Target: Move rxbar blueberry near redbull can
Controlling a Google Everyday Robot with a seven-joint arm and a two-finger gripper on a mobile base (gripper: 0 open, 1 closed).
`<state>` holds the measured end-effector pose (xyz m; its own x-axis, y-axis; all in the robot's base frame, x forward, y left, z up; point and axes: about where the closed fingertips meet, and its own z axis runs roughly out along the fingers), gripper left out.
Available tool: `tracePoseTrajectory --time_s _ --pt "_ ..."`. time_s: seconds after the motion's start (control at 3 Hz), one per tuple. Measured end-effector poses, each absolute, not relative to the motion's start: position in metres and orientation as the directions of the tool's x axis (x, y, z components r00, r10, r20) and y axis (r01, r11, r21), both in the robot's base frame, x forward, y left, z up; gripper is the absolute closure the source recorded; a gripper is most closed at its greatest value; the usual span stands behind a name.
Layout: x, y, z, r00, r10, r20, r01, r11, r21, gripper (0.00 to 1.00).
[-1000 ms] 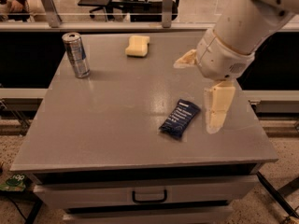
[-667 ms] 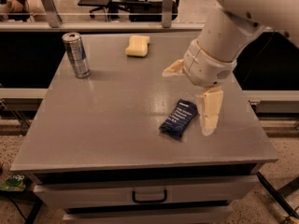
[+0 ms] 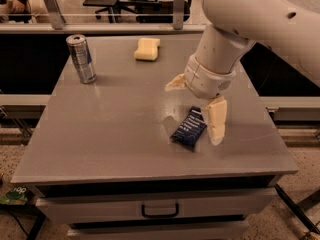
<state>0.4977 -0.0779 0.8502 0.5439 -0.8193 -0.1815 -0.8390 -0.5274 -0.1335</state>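
Observation:
The rxbar blueberry (image 3: 188, 129), a dark navy wrapper with white lettering, lies flat on the grey table (image 3: 115, 134), right of centre and near the front. My gripper (image 3: 192, 114) is open just above the bar's far end. One cream finger (image 3: 216, 123) reaches down along the bar's right side, and the other finger (image 3: 175, 83) points out to the upper left. The redbull can (image 3: 81, 59) stands upright at the table's back left, far from the bar.
A pale yellow sponge-like block (image 3: 147, 49) lies at the back centre of the table. A drawer with a dark handle (image 3: 160, 211) sits under the front edge. A rail and office chairs stand behind the table.
My arm has moved left and lower, bringing the open gripper closer over the bar. The bar, the can and the sponge block have not moved.

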Motion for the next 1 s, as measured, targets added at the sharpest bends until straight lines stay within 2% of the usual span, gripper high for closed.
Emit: tracePoseTrajectory --time_s 0.33,1.0 --pt "0.5 -0.076 0.836 0.569 -0.806 -0.163 -0.822 -0.559 -0.104 0.02" --pt "0.5 -0.074 0.826 0.576 -0.802 -0.157 -0.817 -0.573 -0.07 0.63"
